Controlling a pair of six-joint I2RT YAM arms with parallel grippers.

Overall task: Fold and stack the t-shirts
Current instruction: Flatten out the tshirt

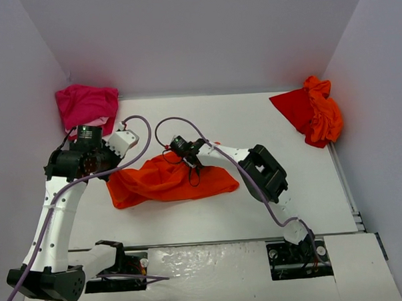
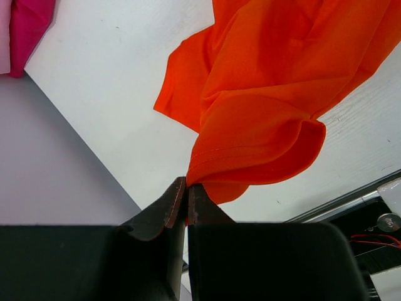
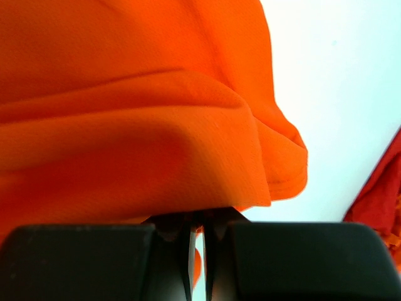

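Left gripper (image 2: pixel 187 188): dark fingers pressed flat together, clamped on the stitched hem of a bright orange t-shirt (image 2: pixel 269 94) of soft plain cloth. From the pinch the cloth billows out ahead of the fingers in a rounded, sleeve-like loop, then fans into broad smooth folds.

Right gripper (image 3: pixel 197 219): black fingers drawn in to a thin slit, their tips tucked under a thick rolled fold of the same shirt (image 3: pixel 125 125). It is clenched on that fold. A fine knit weave shows up close, and the doubled edge bulges just ahead and to the right of the fingers.

Overhead: the orange t-shirt (image 1: pixel 169 182) lies bunched in a long wrinkled band on the white matte table (image 1: pixel 253 121), strung between the two hands. The right gripper (image 1: pixel 191 165) sits on its far edge.

Beyond the left hand and off to its left, a crumpled magenta pink cotton t-shirt (image 1: pixel 87 107) sits at the wall corner. It is well apart from the orange one.

Well off to the right of the right hand, a rumpled heap of red and orange t-shirts (image 1: pixel 313 112) rests against the right wall. Its red edge (image 3: pixel 382 194) shows at the margin of the right wrist view.
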